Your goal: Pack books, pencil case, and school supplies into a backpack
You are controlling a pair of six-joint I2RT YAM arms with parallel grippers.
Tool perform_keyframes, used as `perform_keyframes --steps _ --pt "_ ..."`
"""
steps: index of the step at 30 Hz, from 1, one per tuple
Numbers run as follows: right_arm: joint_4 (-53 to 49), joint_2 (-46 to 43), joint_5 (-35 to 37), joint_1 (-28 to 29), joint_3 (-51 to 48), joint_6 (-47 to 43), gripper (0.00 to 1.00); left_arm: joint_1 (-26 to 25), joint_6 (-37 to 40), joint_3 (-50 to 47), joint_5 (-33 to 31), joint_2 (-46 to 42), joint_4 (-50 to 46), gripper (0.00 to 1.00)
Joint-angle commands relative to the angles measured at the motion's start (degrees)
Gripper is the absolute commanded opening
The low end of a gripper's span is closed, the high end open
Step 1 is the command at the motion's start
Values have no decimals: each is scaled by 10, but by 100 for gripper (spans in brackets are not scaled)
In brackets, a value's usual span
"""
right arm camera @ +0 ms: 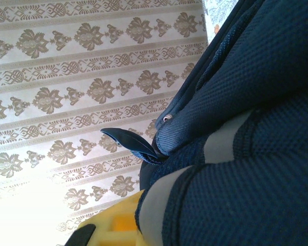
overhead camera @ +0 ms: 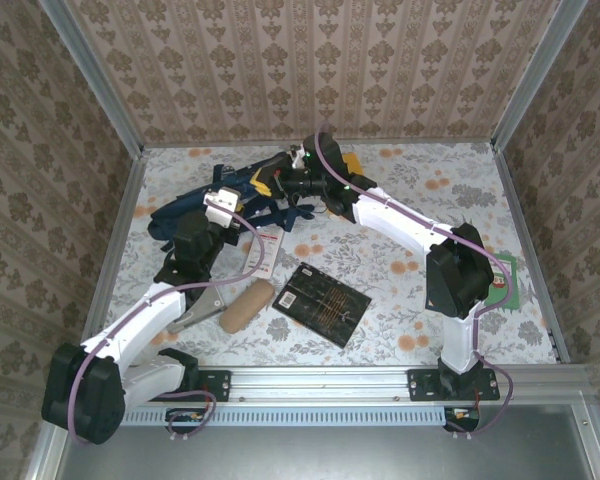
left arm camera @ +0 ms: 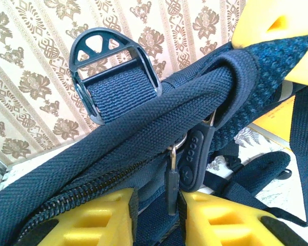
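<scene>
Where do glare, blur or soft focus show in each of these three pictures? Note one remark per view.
Top external view: even light, soft shadows, navy-blue fabric backpack sharp. Left wrist view: woven blue strap crisp, yellow fingers at the bottom edge soft. Right wrist view: patterned wallpaper burns out to white at lower left, the backpack's nearest fabric slightly blurred.

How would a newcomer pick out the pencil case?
Find the navy backpack at the far left of the table, then come toward the near edge. The pencil case lies left of the black book: a tan, rounded soft pouch, where the book is flat and dark.
</scene>
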Motion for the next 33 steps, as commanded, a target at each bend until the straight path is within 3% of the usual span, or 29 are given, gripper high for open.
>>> perform_keyframes --steps 1,5,10,11,19,33 --pt "25 -4 -43 12 21 1 0 8 -18 42 6 -20 47 31" --pt "25 -2 -43 14 22 1 0 8 -19 44 2 -21 46 30" --pt "25 0 -44 15 20 2 0 9 -19 50 -4 -22 39 1" --pt "25 1 -43 15 20 2 0 9 -22 50 -6 -23 35 0" --pt "20 -16 -31 -2 -9 -5 0 23 -60 37 -19 -61 -23 0" --pt "39 -38 2 -37 -58 -12 0 62 -209 -25 -41 -131 -124 0"
